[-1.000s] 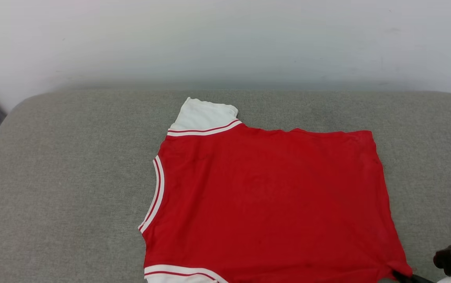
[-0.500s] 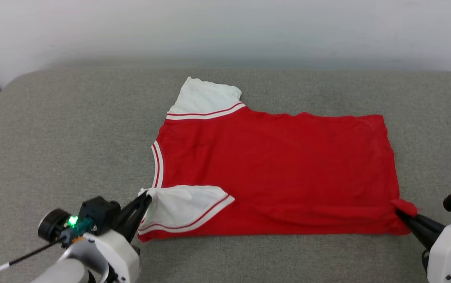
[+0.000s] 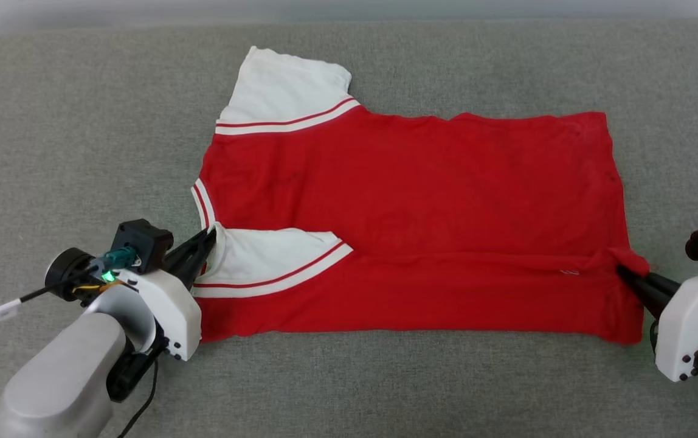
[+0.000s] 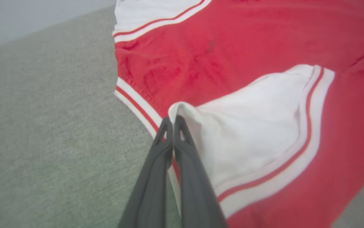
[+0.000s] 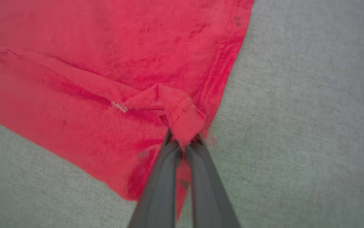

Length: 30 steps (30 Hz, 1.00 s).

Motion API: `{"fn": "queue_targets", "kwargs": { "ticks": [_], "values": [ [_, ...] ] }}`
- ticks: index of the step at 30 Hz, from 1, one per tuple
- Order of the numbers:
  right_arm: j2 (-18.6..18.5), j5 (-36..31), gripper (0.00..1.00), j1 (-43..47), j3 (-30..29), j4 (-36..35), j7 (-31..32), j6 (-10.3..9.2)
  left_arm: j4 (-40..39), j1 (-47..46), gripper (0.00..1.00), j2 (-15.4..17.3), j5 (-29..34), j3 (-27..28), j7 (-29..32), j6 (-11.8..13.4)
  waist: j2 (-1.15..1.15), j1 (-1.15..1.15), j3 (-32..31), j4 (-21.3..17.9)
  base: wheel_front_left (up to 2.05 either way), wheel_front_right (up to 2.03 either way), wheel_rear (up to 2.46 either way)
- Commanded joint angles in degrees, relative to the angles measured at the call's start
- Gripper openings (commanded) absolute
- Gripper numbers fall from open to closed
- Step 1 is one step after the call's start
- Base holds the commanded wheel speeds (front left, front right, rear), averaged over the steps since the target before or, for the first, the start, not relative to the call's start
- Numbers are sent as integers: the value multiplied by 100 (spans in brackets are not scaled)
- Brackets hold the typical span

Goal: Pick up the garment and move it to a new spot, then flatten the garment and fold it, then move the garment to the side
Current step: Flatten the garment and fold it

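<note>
The left gripper (image 3: 209, 236) is pointing inward from the lower left, its fingers pinching the garment (image 3: 422, 182). The right gripper (image 3: 624, 272) is pinching it too, from the right.

Head view: high, facing forward and steeply down; wide, taking in the grey cushion (image 3: 81, 152) from its far edge nearward, with the garment (image 3: 416, 201) whole.
Left wrist view: low, close, along the left gripper (image 4: 172, 118) toward the cushion's far edge; shares the garment's sleeve end with the head view.
Right wrist view: close, steeply down along the right gripper (image 5: 183, 142); shares the hem corner.
</note>
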Motion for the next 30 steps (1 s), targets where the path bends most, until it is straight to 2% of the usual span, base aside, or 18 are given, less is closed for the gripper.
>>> {"fn": "queue_targets", "kwargs": {
  "ticks": [1, 10, 11, 12, 13, 18, 22, 26, 30],
  "values": [
    [44, 9, 0, -105, 20, 107, 50, -6, 164, -117, 0, -35, 33, -23, -44, -44, 0, -1, 183, -40, 0, 0, 0],
    [50, 74, 0, -388, 343, 577, 125, -6, 1283, -339, 0, -435, -116, -323, -49, -342, 0, -1, 192, -30, 0, 0, 0],
    [52, 38, 48, -419, 374, 619, 98, -6, 1417, -393, 8, -479, -106, -345, -167, -365, 0, -1, 107, -14, 0, 0, 0],
    [60, 25, 100, -424, 393, 629, 91, -6, 1474, -406, 41, -496, -139, -366, -162, -379, 0, -1, 49, -3, 0, 0, 0],
    [65, 26, 100, -423, 425, 597, 65, -6, 1487, -472, 100, -471, -100, -365, -253, -375, 0, -1, -9, 8, 0, 0, 0],
    [28, -37, 100, -374, 457, 481, -50, -6, 1413, -695, 100, -381, -129, -291, -435, -390, 0, -1, -228, 64, 0, 0, 0],
    [54, -76, 100, -271, 439, 376, -130, -6, 1217, -867, 100, -199, -316, -177, -234, -407, 0, -1, -436, 106, 0, 0, 0],
    [97, -108, 100, -232, 417, 269, -143, -6, 878, -1108, 100, 40, -463, -132, 249, -415, 0, -1, -546, 120, 0, 0, 0],
    [131, -158, 100, -210, 426, 179, -101, -6, 579, -1307, 100, 251, -766, -251, 1298, -420, 0, -1, -604, 121, 0, 0, 0]
  ]
}}
